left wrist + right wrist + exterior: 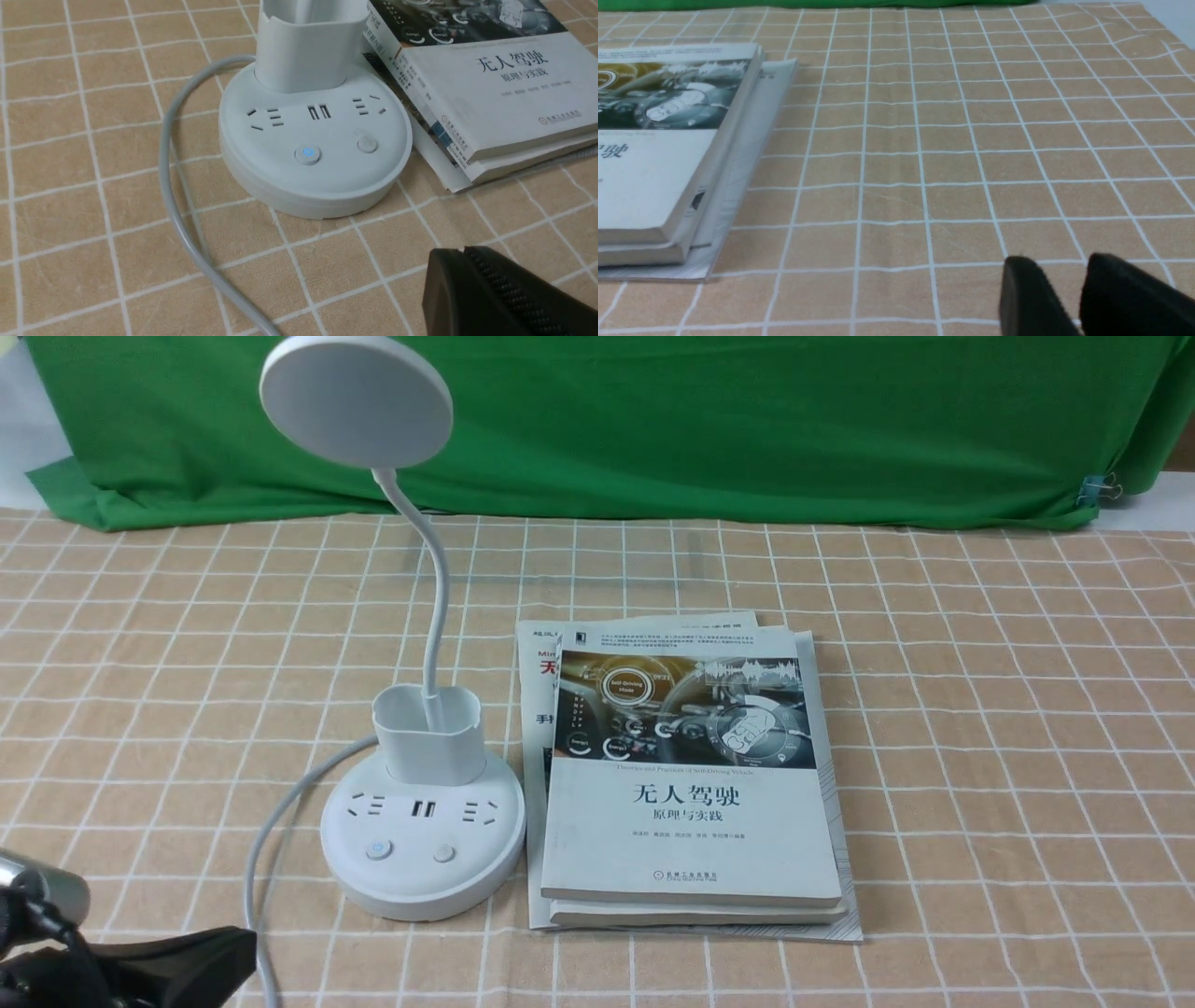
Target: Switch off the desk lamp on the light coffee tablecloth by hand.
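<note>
We have already pressed the switch
The white disc-headed desk lamp [422, 821] stands on the tan grid-lined tablecloth [934, 709], one button [307, 154] glowing blue; our black left hand [460, 256] hovers near its base, jaws seemingly together and empty; the right hand [1064, 273] shows jaws slightly parted, empty

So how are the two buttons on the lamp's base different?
The left button glows blue in its middle; the right button shows no light. The left button sits farther from the books; the right button sits nearer them. Both are small, round, white, on the desk lamp's base.
</note>
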Tool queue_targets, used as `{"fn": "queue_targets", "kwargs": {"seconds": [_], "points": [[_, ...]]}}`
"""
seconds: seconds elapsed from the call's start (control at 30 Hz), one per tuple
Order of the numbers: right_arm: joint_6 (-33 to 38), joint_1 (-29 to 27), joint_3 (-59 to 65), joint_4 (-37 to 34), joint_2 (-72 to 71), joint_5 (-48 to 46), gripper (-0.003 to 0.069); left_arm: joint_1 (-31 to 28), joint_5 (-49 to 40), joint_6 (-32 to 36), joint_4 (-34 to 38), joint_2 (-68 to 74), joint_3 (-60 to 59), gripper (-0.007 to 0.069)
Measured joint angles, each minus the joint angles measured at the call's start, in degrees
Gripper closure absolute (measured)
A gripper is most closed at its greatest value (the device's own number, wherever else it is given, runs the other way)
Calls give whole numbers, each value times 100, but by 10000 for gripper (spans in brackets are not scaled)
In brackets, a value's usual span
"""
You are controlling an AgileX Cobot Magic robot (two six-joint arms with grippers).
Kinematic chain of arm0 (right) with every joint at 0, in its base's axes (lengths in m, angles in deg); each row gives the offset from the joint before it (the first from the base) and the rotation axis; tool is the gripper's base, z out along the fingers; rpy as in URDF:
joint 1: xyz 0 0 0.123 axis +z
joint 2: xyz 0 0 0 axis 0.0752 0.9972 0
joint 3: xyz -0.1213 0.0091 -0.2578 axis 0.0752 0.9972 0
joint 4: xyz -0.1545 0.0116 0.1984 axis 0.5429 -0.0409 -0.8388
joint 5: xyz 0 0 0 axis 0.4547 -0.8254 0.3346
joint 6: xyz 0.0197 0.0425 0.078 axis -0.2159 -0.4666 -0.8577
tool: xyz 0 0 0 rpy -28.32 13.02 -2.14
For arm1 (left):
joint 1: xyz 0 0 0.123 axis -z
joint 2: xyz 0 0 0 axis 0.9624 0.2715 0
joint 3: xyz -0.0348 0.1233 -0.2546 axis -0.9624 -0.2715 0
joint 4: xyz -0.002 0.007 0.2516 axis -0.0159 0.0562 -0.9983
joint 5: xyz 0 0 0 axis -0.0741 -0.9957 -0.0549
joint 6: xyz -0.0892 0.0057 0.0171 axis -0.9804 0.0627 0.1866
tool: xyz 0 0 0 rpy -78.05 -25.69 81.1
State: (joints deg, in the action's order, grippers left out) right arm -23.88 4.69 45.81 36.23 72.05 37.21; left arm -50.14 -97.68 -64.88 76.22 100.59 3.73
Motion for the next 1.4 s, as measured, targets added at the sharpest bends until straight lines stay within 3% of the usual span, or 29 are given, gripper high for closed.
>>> {"fn": "queue_targets", "kwargs": {"seconds": [0.33,0.53,0.7,0.87,1.17,1.4], "points": [[0,0,0,0,0,0,416,-98,775,188,-70,-233,-280,613],[0,0,0,0,0,0,416,-950,1106,217,-33,-1281,-877,612],[0,0,0,0,0,0,416,-2040,1047,235,112,-2204,-1243,612],[0,0,0,0,0,0,416,-2596,994,248,146,-2834,-1457,612],[0,0,0,0,0,-1,416,-2645,74,253,251,-2954,-1466,612],[0,0,0,0,0,-1,416,-2580,29,259,256,-2954,-1466,610]]}}
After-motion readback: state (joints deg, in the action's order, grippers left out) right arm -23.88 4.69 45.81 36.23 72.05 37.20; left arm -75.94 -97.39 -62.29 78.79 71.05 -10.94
